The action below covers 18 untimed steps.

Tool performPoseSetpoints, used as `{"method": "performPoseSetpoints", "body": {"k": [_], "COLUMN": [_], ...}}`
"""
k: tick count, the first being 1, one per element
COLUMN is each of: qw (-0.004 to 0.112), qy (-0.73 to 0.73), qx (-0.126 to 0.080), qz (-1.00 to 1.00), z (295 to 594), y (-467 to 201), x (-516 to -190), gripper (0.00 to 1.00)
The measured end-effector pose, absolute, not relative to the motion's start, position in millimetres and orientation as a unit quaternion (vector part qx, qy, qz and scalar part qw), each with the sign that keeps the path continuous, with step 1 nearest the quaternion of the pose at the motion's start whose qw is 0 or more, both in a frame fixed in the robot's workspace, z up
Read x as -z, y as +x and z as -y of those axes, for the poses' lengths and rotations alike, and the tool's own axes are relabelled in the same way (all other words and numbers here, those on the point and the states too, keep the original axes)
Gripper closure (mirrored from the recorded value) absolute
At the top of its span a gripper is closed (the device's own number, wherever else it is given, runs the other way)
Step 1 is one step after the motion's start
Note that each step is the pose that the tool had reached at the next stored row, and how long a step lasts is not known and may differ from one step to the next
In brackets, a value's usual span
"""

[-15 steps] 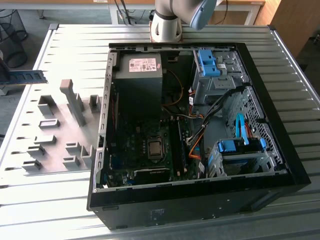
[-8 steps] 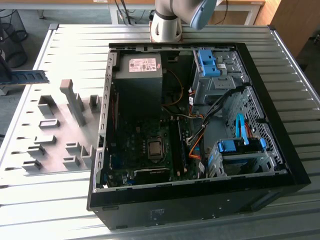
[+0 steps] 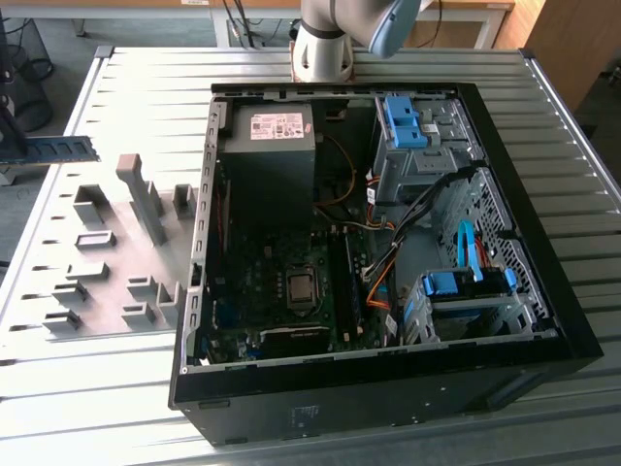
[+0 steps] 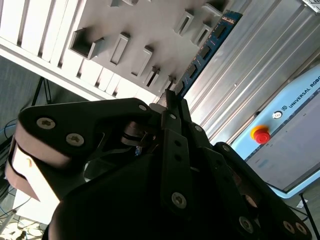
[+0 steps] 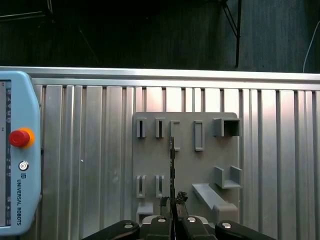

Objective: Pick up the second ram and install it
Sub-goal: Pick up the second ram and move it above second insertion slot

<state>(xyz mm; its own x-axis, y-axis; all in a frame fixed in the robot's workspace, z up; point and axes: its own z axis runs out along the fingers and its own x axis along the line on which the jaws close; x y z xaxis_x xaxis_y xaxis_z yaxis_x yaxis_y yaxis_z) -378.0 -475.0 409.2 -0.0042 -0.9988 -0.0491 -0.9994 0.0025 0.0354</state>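
- Plainly, in the second wrist view we see the second ram clamped between the fingers of the end effector, so we judge the pick-up done.
- In the exterior view the stick hangs at that view's left, seemingly lifted clear of the grey holder plate on the table.
- Installing is left: we see it well apart from the open computer case and its motherboard.
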Motion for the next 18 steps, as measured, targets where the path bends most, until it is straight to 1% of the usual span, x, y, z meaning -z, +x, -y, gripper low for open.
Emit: {"method": "performPoseSetpoints", "body": {"k": [18], "qw": [0.005], "qy": [-0.706], "qx": [-0.03], "qz": [-0.708], "z": [475.0], "y": [-367.4], "x": [-409.3], "gripper": [0.86]}}
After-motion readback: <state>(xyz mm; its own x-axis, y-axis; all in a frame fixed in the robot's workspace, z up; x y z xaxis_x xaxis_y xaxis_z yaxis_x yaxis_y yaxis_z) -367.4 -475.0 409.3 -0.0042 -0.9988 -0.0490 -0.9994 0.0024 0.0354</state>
